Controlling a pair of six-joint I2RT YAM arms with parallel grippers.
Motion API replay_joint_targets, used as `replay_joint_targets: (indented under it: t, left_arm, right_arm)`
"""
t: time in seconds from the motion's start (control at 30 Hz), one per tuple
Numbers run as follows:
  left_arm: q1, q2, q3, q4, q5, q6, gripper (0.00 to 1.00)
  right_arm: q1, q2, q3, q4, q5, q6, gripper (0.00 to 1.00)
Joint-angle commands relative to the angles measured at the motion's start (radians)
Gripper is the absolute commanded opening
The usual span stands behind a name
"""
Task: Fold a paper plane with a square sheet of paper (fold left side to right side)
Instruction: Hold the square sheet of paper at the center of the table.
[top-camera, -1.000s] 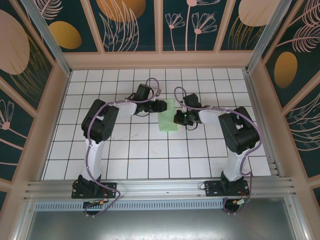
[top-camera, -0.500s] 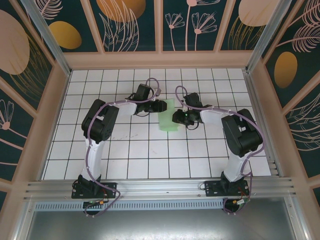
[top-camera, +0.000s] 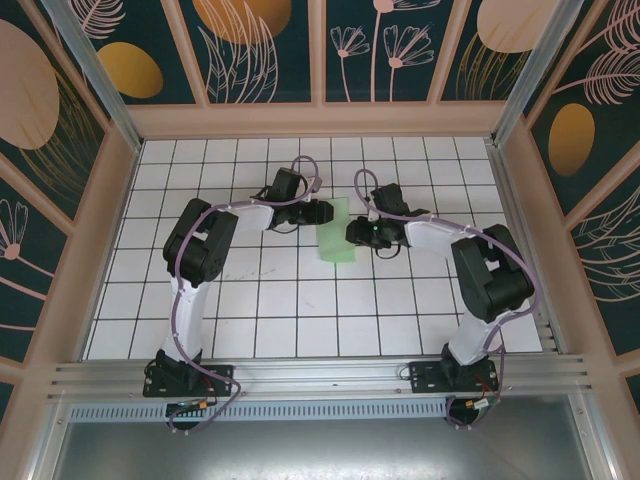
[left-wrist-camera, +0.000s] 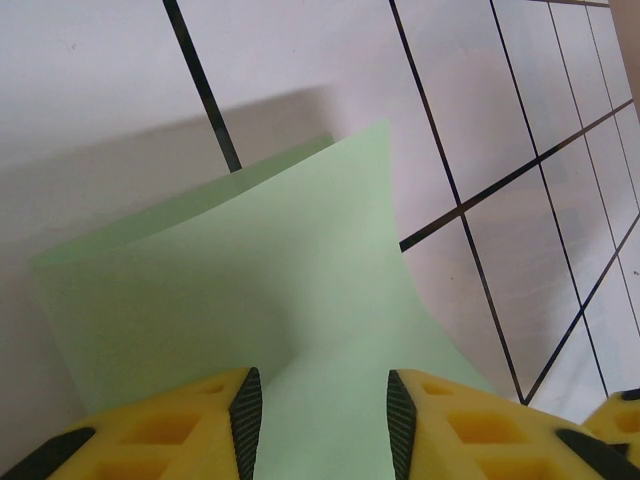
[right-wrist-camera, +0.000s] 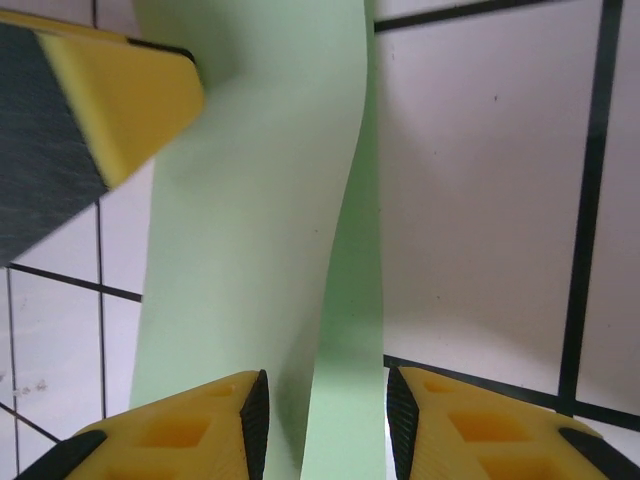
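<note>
The square sheet of paper (top-camera: 336, 232) lies in the middle of the tabletop (top-camera: 300, 300), a bit to the far side, right between the two arms. It is folded over into a tall thin shape. The left claw (top-camera: 322, 212) is at its left edge and the right claw (top-camera: 352, 233) is at its right edge.

Both claws are let go. In each wrist view the two yellow fingers stand apart and the green paper shows in the gap between them. Nothing is pinching the paper.

That is the worry. The top half of the paper is not flat. In the right wrist view its edge bends and waves up off the bottom half. With no claw holding it, the top half may spring back and the fold may come open again.

In the left wrist view a strip of the bottom half peeks out past the top half, so the edges do not seem to line up. If the fold is pressed down like this, the crease will be crooked and the plane will come out lopsided.

The paper is thin and light. If a finger bumps it or drags on it, the whole sheet may slide or crumple.
</note>
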Motion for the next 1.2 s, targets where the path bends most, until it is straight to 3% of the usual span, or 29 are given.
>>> replay_joint_targets:
  t: [0.0, 0.27, 1.17]
  left_arm:
    - [0.008, 0.032, -0.018, -0.003, -0.023, 0.003, 0.41]
    - [0.008, 0.03, -0.018, -0.011, -0.025, 0.009, 0.41]
    - [0.008, 0.029, -0.018, -0.015, -0.023, 0.013, 0.41]
  right_arm:
    - [0.008, -0.076, 0.019, -0.009, 0.024, 0.001, 0.4]
    - [0.044, -0.019, 0.023, 0.078, -0.125, 0.041, 0.4]
    - [0.044, 0.142, 0.064, 0.002, -0.043, -0.014, 0.39]
